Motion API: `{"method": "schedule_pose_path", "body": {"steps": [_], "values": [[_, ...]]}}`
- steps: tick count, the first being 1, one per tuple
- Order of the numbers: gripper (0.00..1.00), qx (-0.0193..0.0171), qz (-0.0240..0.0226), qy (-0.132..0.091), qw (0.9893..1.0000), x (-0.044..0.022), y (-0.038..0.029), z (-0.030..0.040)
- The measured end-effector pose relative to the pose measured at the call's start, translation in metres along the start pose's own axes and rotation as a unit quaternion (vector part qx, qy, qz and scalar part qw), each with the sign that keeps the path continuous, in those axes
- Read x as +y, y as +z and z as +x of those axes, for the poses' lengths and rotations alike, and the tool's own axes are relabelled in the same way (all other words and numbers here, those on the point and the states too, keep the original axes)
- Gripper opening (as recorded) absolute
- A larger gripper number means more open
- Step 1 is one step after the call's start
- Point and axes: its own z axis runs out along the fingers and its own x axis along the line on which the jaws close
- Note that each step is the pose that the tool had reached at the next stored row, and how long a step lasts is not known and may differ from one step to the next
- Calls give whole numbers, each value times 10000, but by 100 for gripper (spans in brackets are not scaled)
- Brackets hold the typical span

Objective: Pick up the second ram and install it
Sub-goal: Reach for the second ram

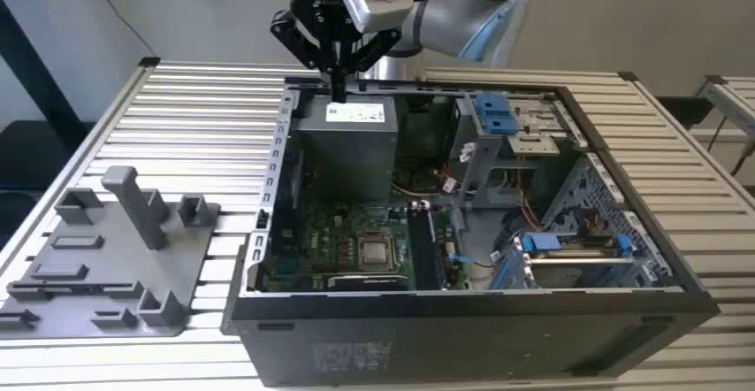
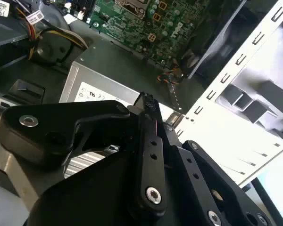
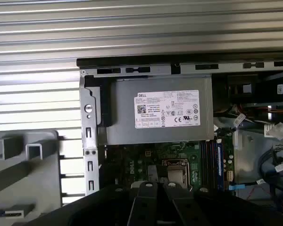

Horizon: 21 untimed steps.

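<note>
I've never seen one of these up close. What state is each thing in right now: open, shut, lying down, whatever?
Computer case: lying on its side, open, no side panel.
Gripper: shut, hovering above the power supply.
Power supply: fitted in the case's corner, label up.
Grey fixture tray: flat on the table, beside the case at the exterior view's left.
Processor: uncovered, facing up.

You'll find the second ram [image 3: 7,213] in the first wrist view as a thin bluish strip lying on the grey tray [image 3: 37,188], outside the computer case [image 3: 89,122].
</note>
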Motion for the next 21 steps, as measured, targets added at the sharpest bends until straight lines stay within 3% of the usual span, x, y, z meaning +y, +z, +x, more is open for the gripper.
{"method": "schedule_pose_path", "body": {"steps": [11, 21], "values": [[11, -3, 1, 0, 10000, -2, -1, 19], [11, -62, -5, -3, 10000, -32, -5, 196]]}}
